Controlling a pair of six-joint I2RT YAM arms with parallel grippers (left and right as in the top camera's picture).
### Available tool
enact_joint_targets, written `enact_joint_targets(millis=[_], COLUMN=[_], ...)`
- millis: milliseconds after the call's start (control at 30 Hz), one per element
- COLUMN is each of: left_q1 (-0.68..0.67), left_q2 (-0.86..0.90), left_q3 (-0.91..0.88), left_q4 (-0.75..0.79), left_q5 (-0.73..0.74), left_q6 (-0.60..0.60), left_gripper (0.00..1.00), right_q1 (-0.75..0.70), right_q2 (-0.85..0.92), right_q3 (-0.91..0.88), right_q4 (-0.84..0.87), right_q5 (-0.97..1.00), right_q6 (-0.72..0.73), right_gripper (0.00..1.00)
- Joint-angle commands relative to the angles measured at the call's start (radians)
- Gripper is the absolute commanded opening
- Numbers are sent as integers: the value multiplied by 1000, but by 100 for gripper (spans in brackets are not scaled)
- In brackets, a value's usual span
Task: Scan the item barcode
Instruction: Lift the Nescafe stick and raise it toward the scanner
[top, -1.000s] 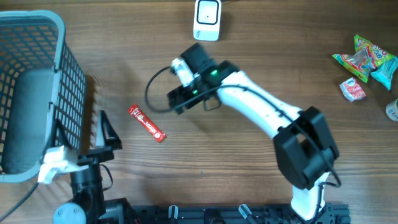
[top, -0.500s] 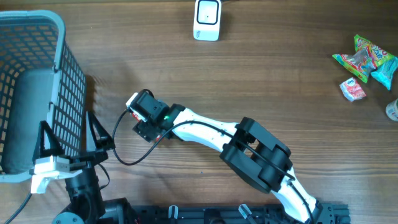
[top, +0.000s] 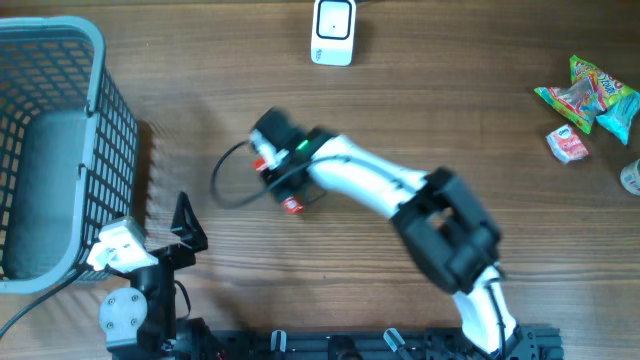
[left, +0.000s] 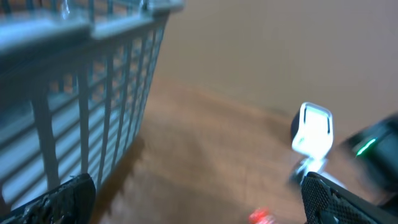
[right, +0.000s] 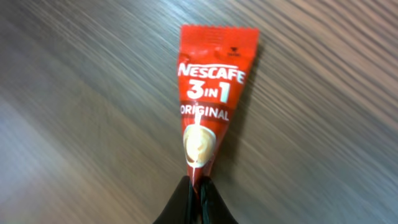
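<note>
A red Nescafe 3-in-1 sachet (right: 208, 106) is pinched between its ends by my right gripper (right: 198, 194), whose jaws are shut on it over the wooden table. In the overhead view the sachet's red ends show on either side of the right gripper (top: 283, 188), left of the table's middle. The white barcode scanner (top: 333, 32) stands at the far edge, and it appears blurred in the left wrist view (left: 314, 129). My left gripper (left: 202, 205) is open and empty beside the basket (left: 81, 93), high at the front left (top: 150, 238).
A grey mesh basket (top: 95, 60) fills the left side, with nothing inside. Colourful snack packets (top: 590, 92) and a small white-red packet (top: 568, 145) lie at the far right. The right arm's cable (top: 225, 185) loops left of the wrist.
The right gripper dropped onto the sachet, closed on it, and carried it to the right. The left arm swung its open gripper but holds nothing.
</note>
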Motion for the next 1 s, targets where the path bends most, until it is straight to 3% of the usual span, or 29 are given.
enact_joint_targets(millis=[0, 67, 300, 533, 733, 900, 967], left_q1=[-5, -5, -5, -5, -5, -5, -5], left_q2=[-6, -6, -6, -6, -6, -6, -6], left_q3=[2, 2, 1, 1, -4, -99, -164], left_q4=[-105, -187, -357, -398, -416, -333, -220], left_q5=[16, 16, 17, 164, 161, 140, 140], left_q6=[5, 5, 5, 5, 6, 13, 12], left_gripper=[100, 100, 100, 100, 100, 100, 100], right_q1=[-184, -295, -502, -612, -634, -634, -634], right_q2=[-89, -89, -89, -89, -89, -89, -89], right_q3=[-5, -5, -5, -6, -6, -6, -6], right_q4=[-95, -208, -565, -775, -901, -901, -903], right_q5=[-430, -612, -879, -883, -884, -824, -768], right_q6=[119, 122, 108, 124, 229, 237, 236], right_gripper=[4, 4, 4, 4, 4, 4, 4])
